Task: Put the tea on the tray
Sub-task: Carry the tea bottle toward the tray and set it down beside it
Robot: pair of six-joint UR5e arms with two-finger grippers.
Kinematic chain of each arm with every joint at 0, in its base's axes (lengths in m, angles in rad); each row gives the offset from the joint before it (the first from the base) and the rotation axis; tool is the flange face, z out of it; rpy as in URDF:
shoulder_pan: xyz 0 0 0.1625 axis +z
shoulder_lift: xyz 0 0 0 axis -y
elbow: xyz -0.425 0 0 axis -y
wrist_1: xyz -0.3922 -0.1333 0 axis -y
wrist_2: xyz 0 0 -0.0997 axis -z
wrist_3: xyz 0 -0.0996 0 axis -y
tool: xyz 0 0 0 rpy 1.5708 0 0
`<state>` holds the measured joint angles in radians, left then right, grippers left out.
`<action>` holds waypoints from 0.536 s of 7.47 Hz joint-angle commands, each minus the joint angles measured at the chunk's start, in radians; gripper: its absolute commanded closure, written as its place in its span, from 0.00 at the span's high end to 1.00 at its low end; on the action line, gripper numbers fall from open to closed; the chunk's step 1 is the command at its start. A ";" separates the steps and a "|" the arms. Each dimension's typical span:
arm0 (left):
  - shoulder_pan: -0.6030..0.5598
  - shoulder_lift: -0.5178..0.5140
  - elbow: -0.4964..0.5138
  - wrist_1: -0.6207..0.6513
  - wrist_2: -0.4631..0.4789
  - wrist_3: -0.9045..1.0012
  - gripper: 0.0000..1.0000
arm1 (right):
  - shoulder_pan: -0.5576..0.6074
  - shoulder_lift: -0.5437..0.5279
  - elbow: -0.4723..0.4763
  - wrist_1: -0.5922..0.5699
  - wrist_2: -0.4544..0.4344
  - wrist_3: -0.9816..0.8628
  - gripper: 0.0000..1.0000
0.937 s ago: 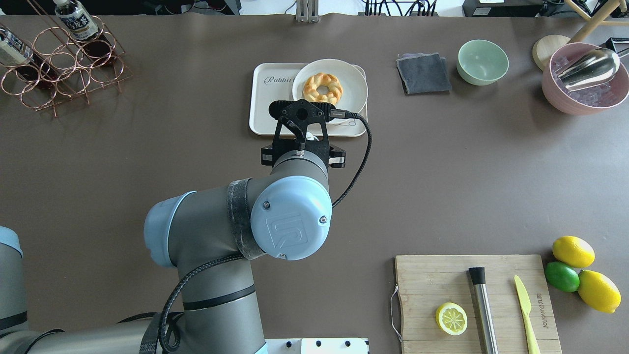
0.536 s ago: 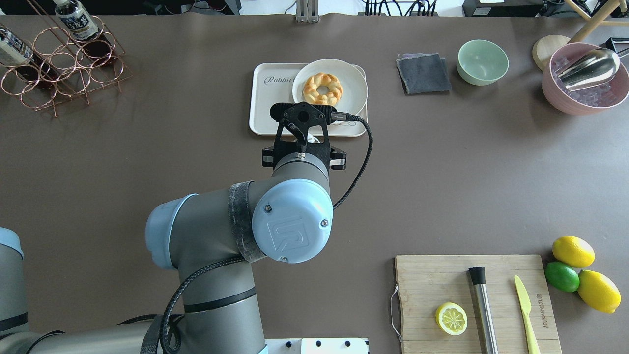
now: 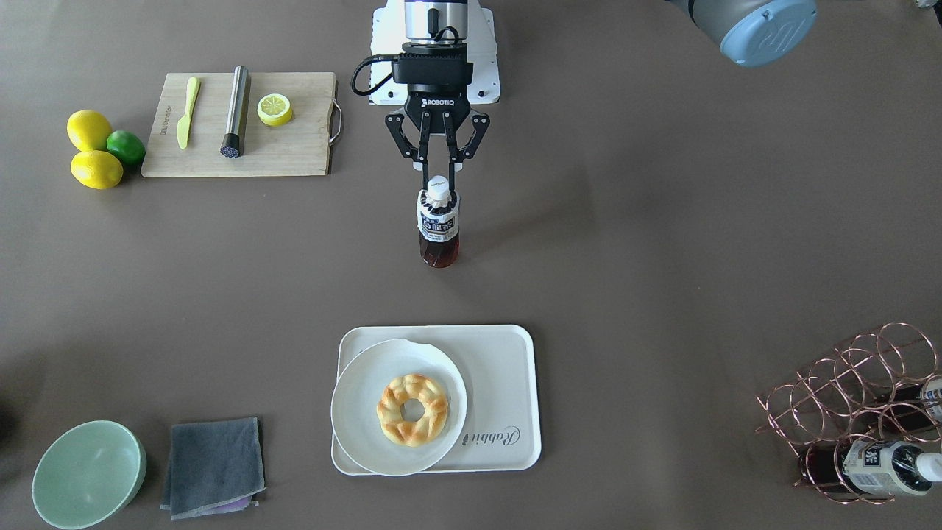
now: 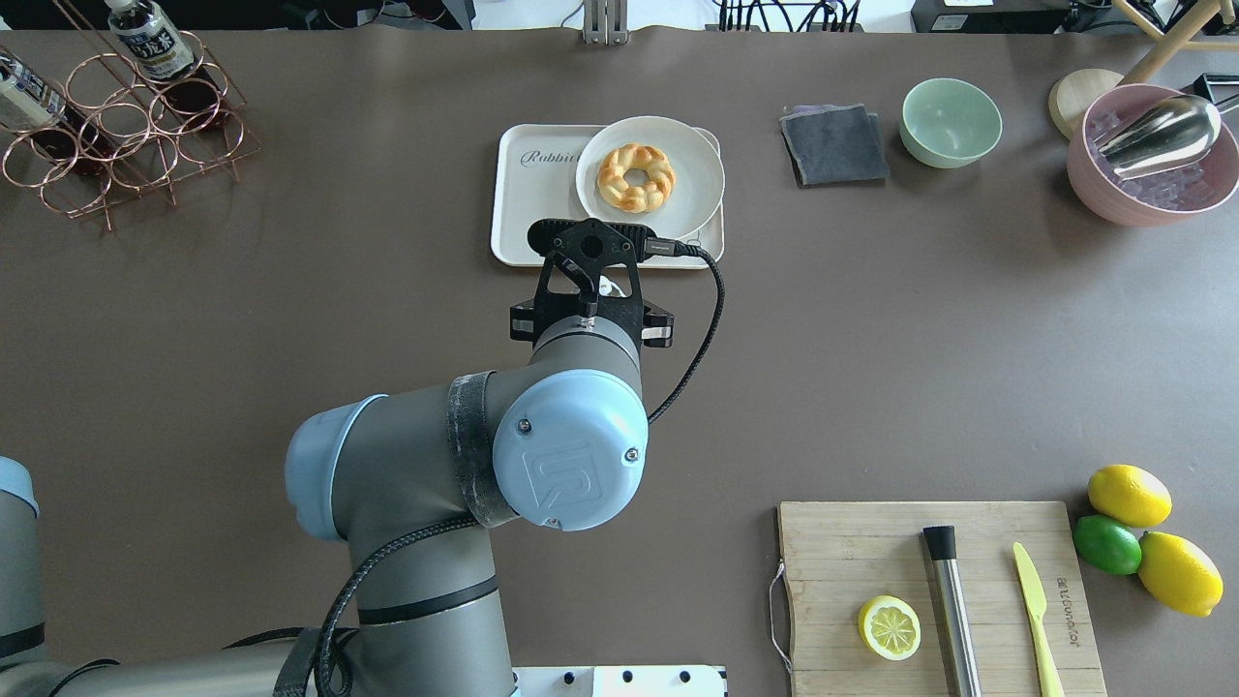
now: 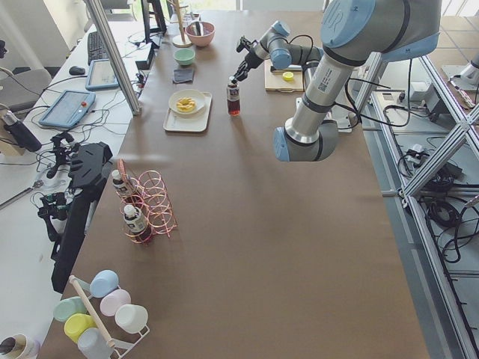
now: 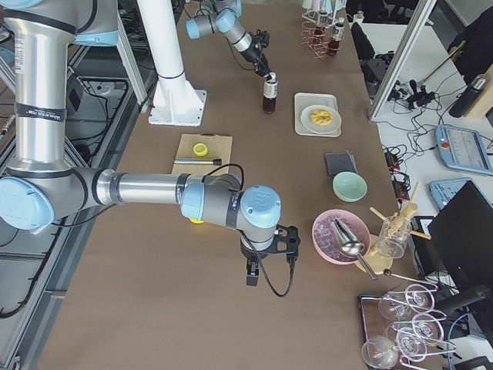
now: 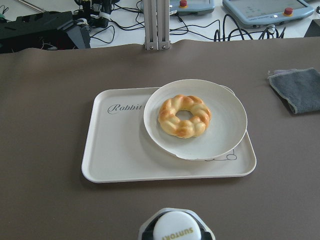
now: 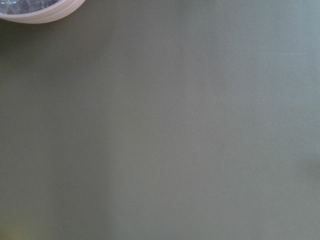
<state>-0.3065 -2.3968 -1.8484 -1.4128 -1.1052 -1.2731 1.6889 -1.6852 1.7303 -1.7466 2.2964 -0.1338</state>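
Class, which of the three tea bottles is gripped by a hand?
The upright tea bottle, held at its top by the left hand; the other two lie in the copper rack.

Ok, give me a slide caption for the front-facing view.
Left gripper holds the tea upright at its cap, short of the tray carrying a plate with a braided pastry ring.

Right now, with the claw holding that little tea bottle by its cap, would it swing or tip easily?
The tea looks rigid, so it probably won't buckle where the left gripper pinches it near the white cap. Tall and narrow with dark liquid inside, it may tip if set down crookedly on the tray.
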 commanded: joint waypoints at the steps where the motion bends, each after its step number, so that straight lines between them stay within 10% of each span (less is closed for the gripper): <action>1: 0.006 0.001 0.000 -0.003 0.001 -0.011 0.38 | 0.000 0.002 0.000 0.001 0.000 -0.001 1.00; 3: 0.007 0.002 0.000 -0.003 0.002 -0.014 0.98 | 0.000 0.002 0.000 0.001 0.000 -0.001 1.00; 4: 0.007 0.002 -0.002 -0.003 0.020 -0.014 0.98 | 0.000 0.004 0.000 0.001 0.000 0.000 1.00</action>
<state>-0.3002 -2.3954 -1.8486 -1.4157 -1.1028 -1.2858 1.6889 -1.6828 1.7303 -1.7457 2.2964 -0.1348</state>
